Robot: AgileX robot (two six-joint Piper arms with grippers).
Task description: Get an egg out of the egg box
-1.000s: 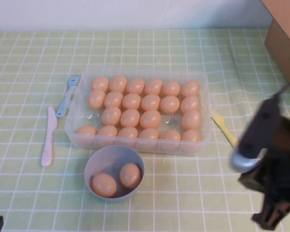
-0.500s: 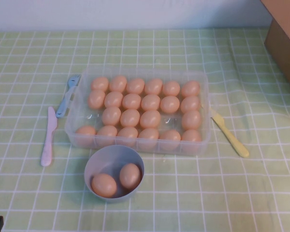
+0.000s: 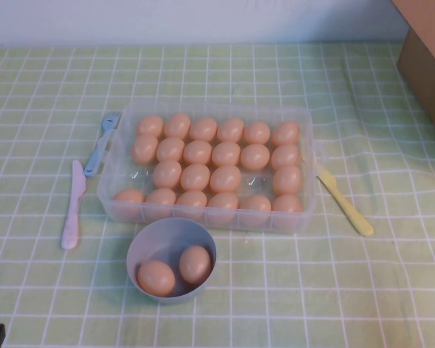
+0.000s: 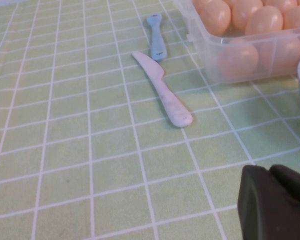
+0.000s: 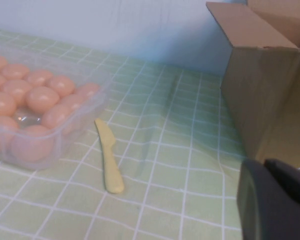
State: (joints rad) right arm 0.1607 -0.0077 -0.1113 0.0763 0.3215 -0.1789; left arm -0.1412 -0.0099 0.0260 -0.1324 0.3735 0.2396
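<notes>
Clear plastic egg box point(image 3: 123, 190) of orange-tan eggs sits mid-table on the green checked cloth point(image 3: 43, 87); neither arm reaches it.

One egg point(image 3: 195, 177) lies among its fellows in the box. A blue-grey round bowl point(image 3: 146, 243) just in front holds two more. Pink plastic knife point(image 3: 72, 205) and blue fork point(image 3: 101, 142) lie to the box's left, yellow knife point(image 3: 344, 201) to its right, a cardboard box point(image 3: 424, 54) far right. The left gripper point(image 4: 276, 205) hangs low near the pink knife, the right gripper point(image 5: 273, 205) near the cardboard box; both are shut.
</notes>
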